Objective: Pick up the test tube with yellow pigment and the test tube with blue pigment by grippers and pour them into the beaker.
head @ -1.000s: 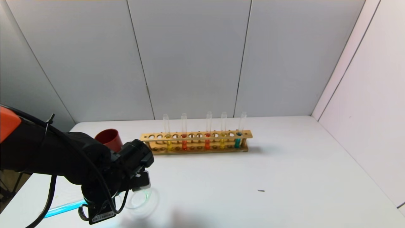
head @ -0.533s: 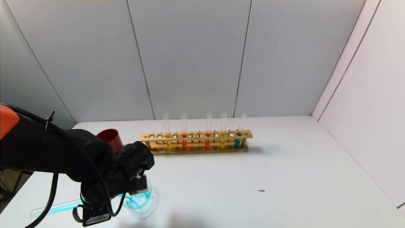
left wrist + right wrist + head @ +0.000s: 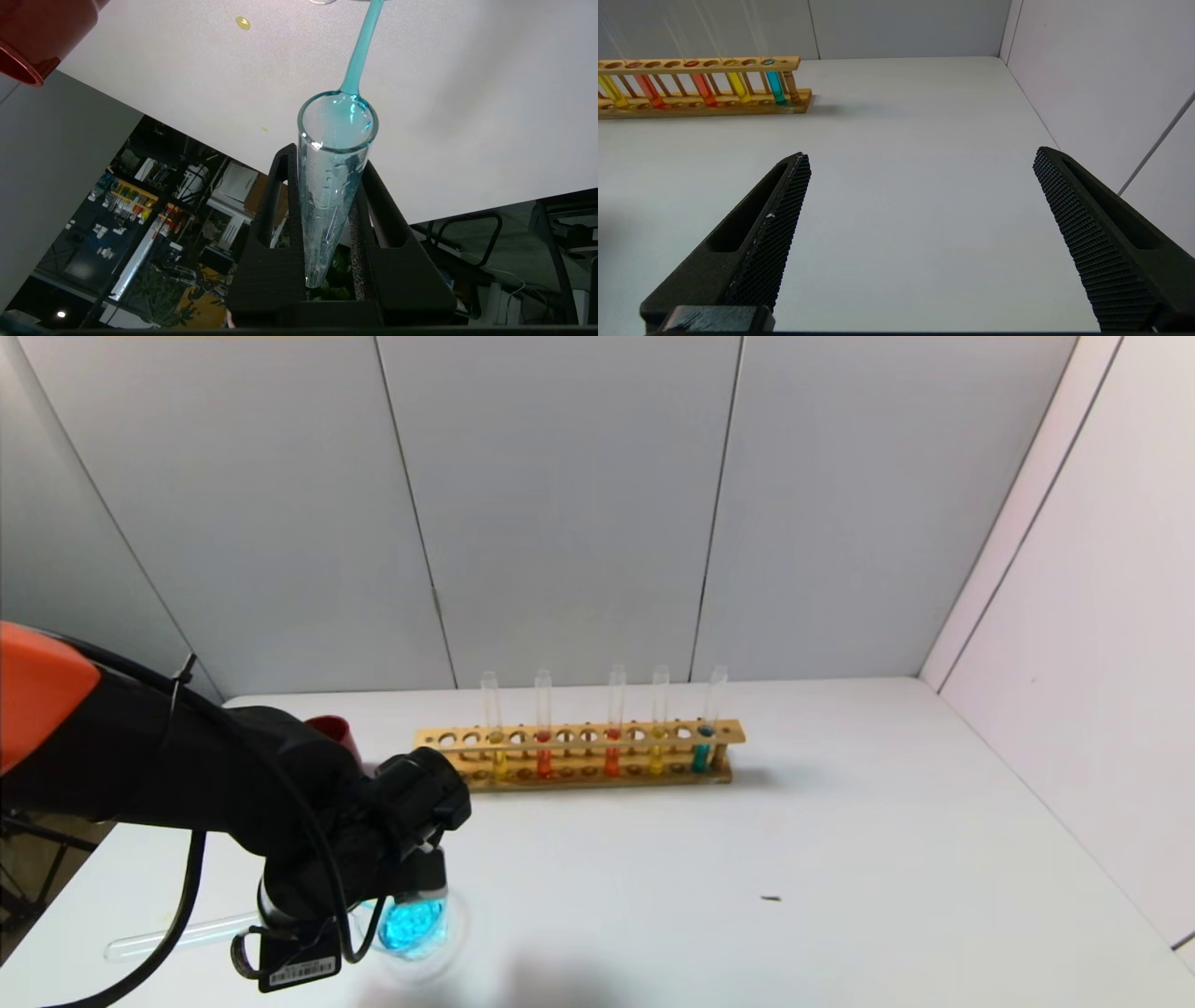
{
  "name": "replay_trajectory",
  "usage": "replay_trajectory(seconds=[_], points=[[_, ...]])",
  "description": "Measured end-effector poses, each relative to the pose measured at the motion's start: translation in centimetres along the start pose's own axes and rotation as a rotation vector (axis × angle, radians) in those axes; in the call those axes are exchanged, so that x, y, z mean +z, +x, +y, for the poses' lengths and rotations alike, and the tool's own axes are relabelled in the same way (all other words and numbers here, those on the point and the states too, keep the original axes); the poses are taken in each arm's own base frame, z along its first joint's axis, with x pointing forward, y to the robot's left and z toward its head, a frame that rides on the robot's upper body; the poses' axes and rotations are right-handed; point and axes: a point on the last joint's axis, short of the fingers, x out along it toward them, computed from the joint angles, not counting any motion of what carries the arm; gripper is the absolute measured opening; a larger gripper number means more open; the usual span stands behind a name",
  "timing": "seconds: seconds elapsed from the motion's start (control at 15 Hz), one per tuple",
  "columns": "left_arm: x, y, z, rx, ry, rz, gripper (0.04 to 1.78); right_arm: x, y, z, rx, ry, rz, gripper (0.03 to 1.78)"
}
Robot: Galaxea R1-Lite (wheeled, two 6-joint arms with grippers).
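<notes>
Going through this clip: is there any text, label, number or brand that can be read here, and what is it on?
White barcode label hanging below the left gripper in the head view: printed lines too small to read.
Wooden rack, its tubes, the beaker, the red cup: no markings visible.
Right gripper: none.
Nothing can be quoted.

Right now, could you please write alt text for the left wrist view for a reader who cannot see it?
The left gripper clamps a tilted test tube with blue pigment between its black fingers, and a thin stream of blue liquid runs from the tube's mouth over the white table. A dark red cup shows at one corner.
</notes>
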Motion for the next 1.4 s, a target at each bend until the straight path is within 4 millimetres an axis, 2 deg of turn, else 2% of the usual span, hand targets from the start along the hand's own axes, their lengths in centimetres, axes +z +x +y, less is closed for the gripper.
replay_trajectory(seconds=[0.8, 1.4], points=[[2.9, 0.4, 0.4, 0.02, 0.084, 0.083, 0.32, 0.0, 0.0, 0.0, 0.0, 0.0, 0.0, 1.74], [2.9, -0.6, 0.6, -0.009, 0.17, 0.155, 0.32, 0.0, 0.0, 0.0, 0.0, 0.0, 0.0, 1.74]])
